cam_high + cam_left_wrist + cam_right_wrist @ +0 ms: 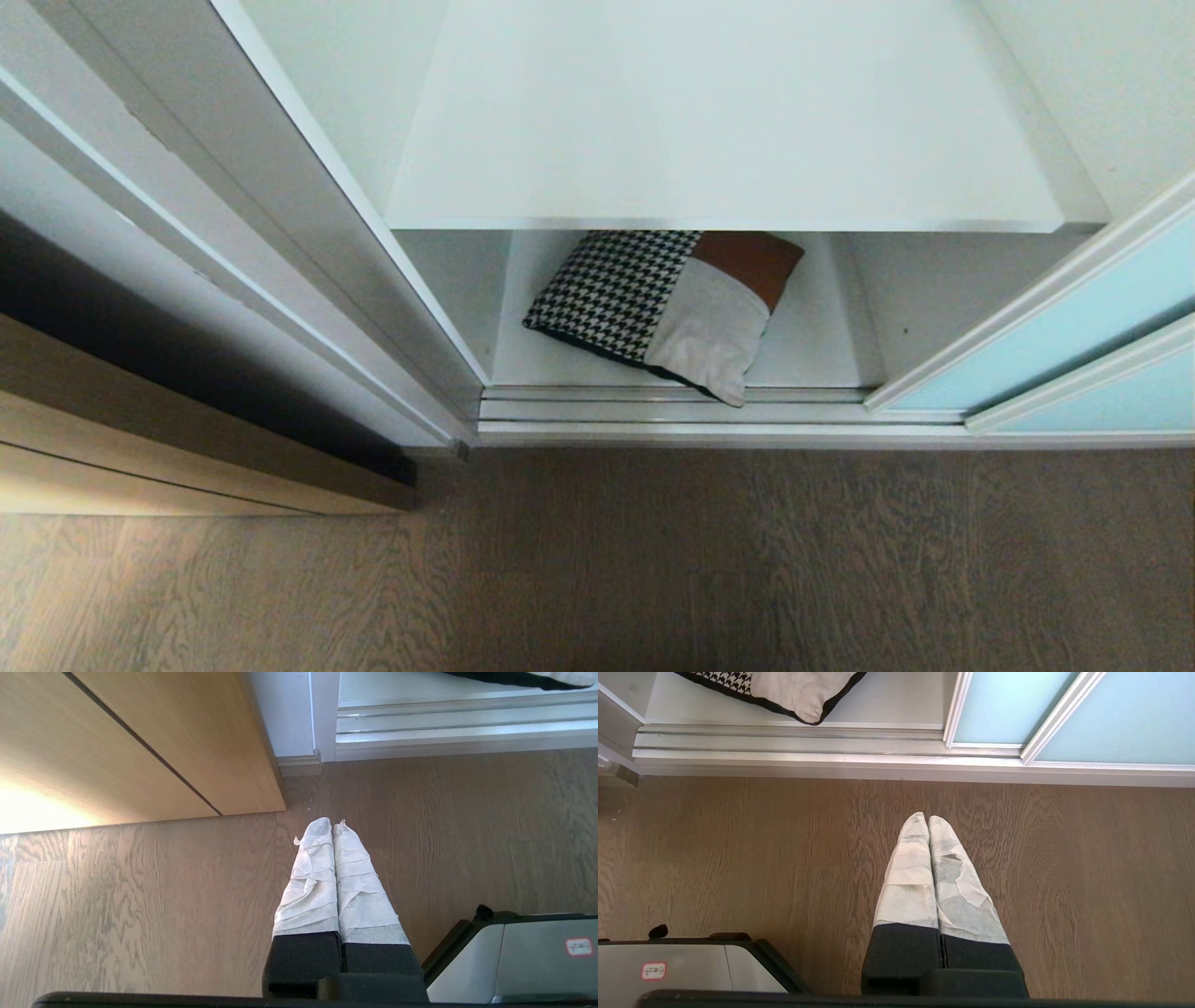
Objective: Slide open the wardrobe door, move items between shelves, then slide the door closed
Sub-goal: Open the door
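Tan door [117,751] beside left hand [332,823]

Wardrobe opening free; upper shelf [719,140] overhangs cushion [667,303]; sliding door [1055,355] blocks right.

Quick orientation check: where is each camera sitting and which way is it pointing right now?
Head: high up, looking forward and down into the open wardrobe at the cushion under a shelf; no arm shows.
Left wrist: behind the shut left gripper, facing the floor and track; base corner shows.
Right wrist: behind the shut right gripper, facing floor, track and aqua door.
All three share the cushion and track.
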### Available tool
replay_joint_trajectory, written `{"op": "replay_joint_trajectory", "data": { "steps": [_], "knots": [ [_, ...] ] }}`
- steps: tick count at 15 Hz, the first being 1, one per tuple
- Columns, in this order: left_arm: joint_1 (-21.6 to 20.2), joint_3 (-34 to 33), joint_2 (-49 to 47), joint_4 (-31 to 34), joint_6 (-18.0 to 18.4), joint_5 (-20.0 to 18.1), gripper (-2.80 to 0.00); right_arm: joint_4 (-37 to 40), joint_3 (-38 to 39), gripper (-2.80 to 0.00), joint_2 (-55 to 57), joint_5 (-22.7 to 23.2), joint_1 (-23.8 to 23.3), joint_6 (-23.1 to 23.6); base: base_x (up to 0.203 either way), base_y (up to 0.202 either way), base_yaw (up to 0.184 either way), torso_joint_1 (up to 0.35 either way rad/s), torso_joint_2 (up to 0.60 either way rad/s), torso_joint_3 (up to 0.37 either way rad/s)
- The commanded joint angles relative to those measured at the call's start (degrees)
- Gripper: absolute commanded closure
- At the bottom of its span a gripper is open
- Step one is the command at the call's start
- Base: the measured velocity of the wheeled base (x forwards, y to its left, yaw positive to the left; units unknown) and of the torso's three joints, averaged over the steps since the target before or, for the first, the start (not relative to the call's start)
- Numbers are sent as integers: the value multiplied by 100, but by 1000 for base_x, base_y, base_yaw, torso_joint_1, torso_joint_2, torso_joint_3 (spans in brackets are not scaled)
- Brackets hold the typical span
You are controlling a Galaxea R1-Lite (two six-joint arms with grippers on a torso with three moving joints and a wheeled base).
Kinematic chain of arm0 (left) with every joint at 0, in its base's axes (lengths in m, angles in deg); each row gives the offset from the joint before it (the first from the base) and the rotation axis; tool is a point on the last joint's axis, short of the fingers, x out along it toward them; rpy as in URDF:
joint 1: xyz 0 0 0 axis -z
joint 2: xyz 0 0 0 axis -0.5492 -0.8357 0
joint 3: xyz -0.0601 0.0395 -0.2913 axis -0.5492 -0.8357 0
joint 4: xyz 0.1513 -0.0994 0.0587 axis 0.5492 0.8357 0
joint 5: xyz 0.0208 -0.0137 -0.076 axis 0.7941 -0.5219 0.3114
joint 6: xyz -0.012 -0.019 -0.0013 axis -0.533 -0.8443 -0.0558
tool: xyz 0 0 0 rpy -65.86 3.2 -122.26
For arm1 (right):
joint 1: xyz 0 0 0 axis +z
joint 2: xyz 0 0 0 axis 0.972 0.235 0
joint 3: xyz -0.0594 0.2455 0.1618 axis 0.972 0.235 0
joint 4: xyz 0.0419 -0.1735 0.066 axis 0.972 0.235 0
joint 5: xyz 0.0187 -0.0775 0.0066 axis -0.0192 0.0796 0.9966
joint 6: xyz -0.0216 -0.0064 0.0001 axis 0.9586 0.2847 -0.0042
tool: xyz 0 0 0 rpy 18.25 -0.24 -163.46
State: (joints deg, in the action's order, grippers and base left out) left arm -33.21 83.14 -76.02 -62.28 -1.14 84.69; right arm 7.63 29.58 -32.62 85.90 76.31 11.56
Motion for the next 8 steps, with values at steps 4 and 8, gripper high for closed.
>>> {"op": "replay_joint_trajectory", "data": {
  "steps": [4,8],
  "knots": [
    [-1,-1,-11,31,-52,-8,0,-4,0,0,-2,0,1,-2,0,0,0,0,0,0],
    [-1,-1,-11,31,-52,-8,0,-4,0,0,-2,0,1,-2,0,0,0,0,0,0]
  ]
}}
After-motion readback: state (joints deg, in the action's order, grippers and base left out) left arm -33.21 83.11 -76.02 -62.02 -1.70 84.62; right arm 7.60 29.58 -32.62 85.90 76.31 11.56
